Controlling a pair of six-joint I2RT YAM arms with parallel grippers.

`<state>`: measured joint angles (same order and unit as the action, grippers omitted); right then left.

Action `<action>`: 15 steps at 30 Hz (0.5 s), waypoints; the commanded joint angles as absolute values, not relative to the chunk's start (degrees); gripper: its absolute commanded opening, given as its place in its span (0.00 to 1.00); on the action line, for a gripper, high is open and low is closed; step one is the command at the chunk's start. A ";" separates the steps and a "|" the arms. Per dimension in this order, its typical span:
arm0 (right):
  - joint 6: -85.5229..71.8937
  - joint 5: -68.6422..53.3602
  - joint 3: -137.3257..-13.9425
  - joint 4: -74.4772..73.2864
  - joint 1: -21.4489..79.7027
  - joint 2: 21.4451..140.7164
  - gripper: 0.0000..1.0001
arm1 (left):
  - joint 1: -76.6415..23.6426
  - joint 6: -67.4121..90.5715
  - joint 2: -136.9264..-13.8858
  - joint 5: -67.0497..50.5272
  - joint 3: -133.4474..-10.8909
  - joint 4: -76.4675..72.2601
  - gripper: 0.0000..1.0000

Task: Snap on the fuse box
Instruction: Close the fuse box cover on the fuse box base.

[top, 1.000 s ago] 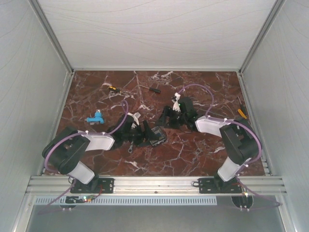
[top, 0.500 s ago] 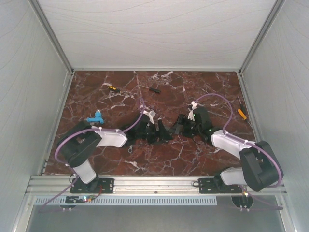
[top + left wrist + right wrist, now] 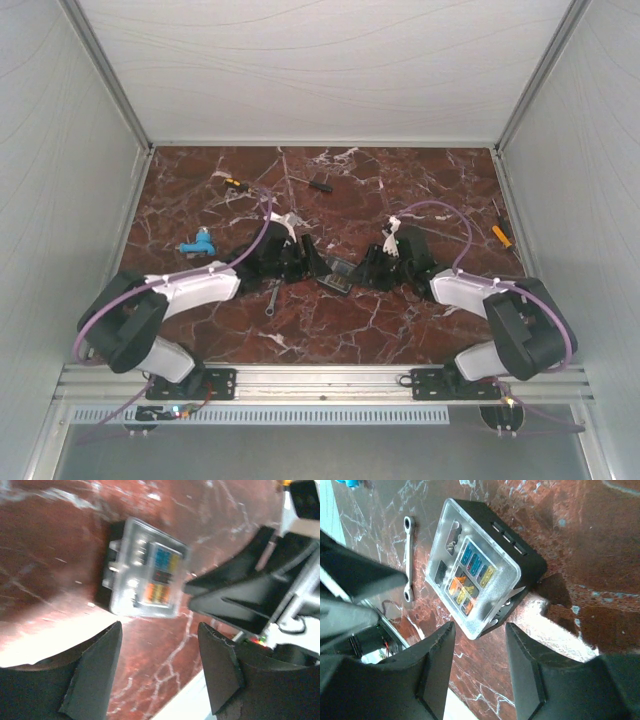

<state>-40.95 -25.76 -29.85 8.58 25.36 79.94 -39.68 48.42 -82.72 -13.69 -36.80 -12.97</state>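
Risk first: the fuse box (image 3: 520, 562) lay loose on the table (image 3: 200, 330), around its middle and a touch toward the near edge, with nothing bracing it. The clear cover (image 3: 470, 565) sat on top of it, but I couldn't tell whether its clips had caught. A push landing off-centre, I reckoned, would tip that cover up on one side or skid the whole box across the slick marble. The other hazard was crowding. Both grippers pointed at the same small box from opposite sides, so closing in together could knock fingers against fingers. A wrench (image 3: 408, 555) lay close by on the left arm's side, just where a skidding box could run into it.

Pose next: both arms reached out from the near edge and angled inward, forearms low, wrists facing each other across the box. The left gripper (image 3: 159, 640) was spread and empty, the box a little way beyond its fingertips. The right gripper (image 3: 480, 640) was likewise parted and clamped on nothing, with the box's near corner just at the mouth of its jaws.
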 commanded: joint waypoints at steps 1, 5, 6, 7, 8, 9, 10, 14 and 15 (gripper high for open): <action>-42.97 -27.72 -29.44 12.88 26.38 81.64 0.41 | -36.72 43.02 -87.98 -16.28 -41.64 -9.63 0.60; -43.76 -28.20 -29.31 13.42 26.96 82.83 0.38 | -36.17 41.87 -92.81 -18.92 -44.19 -10.29 0.56; -43.94 -28.24 -29.28 13.40 27.24 83.02 0.37 | -36.06 41.80 -93.58 -19.24 -44.40 -10.35 0.55; -44.07 -28.11 -29.27 13.36 27.49 83.19 0.37 | -35.99 41.75 -94.20 -19.47 -44.61 -10.48 0.54; -44.22 -27.98 -29.27 13.14 27.79 83.46 0.36 | -35.91 41.68 -94.78 -19.93 -44.73 -10.65 0.53; -44.30 -27.95 -29.27 13.05 28.11 83.74 0.36 | -35.87 41.66 -95.27 -20.41 -44.80 -10.88 0.52; -44.34 -27.87 -29.27 12.88 28.32 84.01 0.35 | -35.86 41.64 -95.78 -20.78 -44.87 -11.02 0.50; -44.54 -27.47 -28.79 13.14 28.62 85.27 0.34 | -35.82 41.97 -98.13 -22.18 -45.26 -11.51 0.45; -44.44 -27.49 -28.82 13.04 28.60 85.55 0.34 | -35.85 42.07 -98.55 -22.60 -45.31 -11.28 0.42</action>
